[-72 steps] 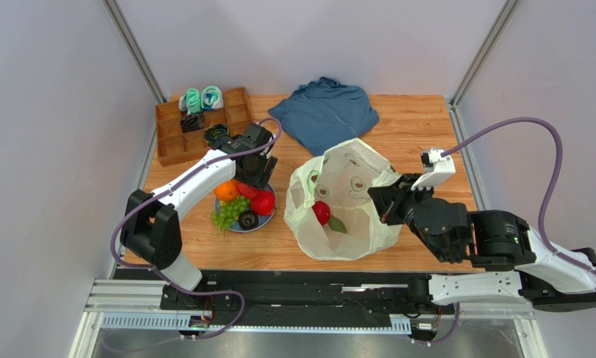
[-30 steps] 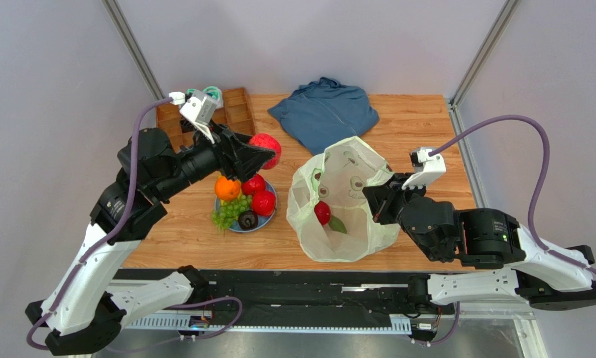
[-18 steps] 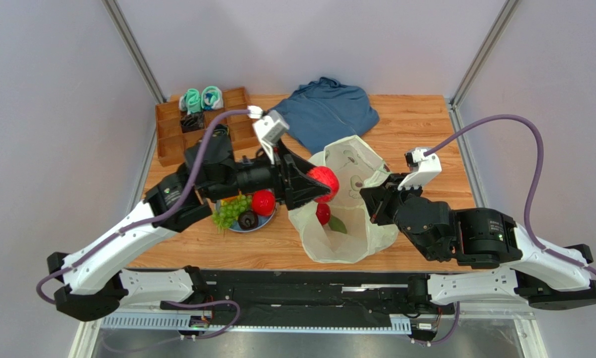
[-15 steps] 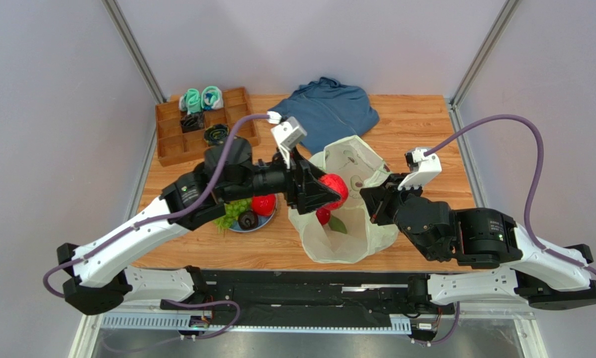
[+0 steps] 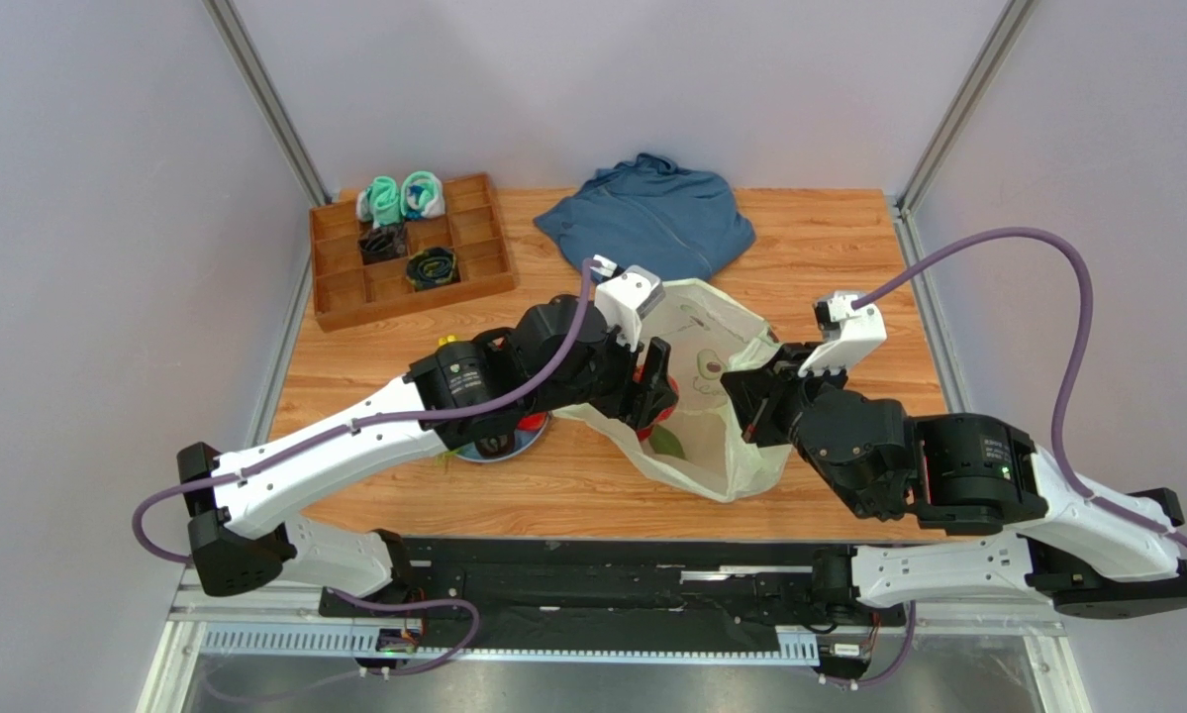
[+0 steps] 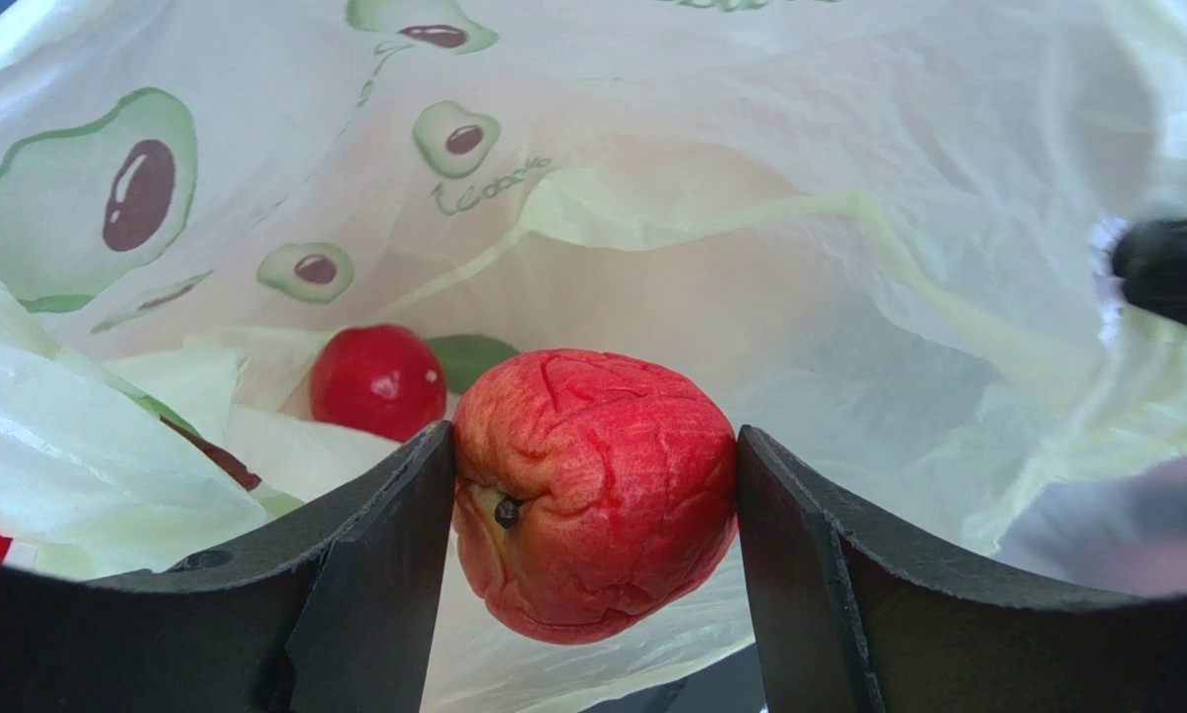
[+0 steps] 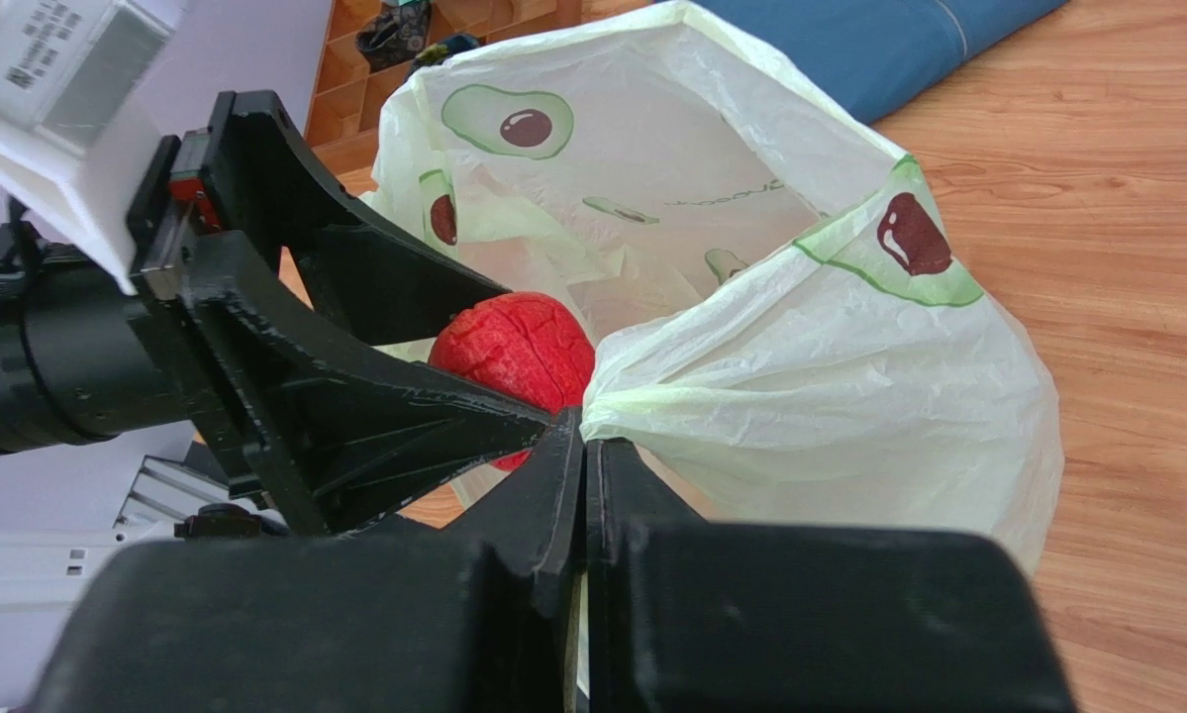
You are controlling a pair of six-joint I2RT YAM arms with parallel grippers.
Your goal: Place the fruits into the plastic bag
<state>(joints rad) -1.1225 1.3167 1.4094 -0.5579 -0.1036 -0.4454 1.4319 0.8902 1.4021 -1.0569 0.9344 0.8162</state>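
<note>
My left gripper (image 6: 596,513) is shut on a wrinkled red fruit (image 6: 596,490) and holds it inside the mouth of the pale-green plastic bag (image 6: 852,178). A smaller glossy red fruit (image 6: 378,381) lies deeper in the bag. In the top view the left gripper (image 5: 659,383) reaches into the bag (image 5: 733,461) from the left. My right gripper (image 5: 748,398) is shut on the bag's right rim and holds it up. The right wrist view shows that pinch (image 7: 584,431), the bag (image 7: 793,372) and the held fruit (image 7: 517,345). The plate (image 5: 495,450) with the other fruits is mostly hidden under the left arm.
A wooden divided tray (image 5: 406,260) with rolled socks stands at the back left. A folded blue garment (image 5: 647,223) lies at the back centre, just behind the bag. Metal frame posts rise at both back corners.
My left arm lifted the red fruit from the plate, carried it right and lowered it into the bag's mouth. The right gripper kept its hold on the bag rim.
</note>
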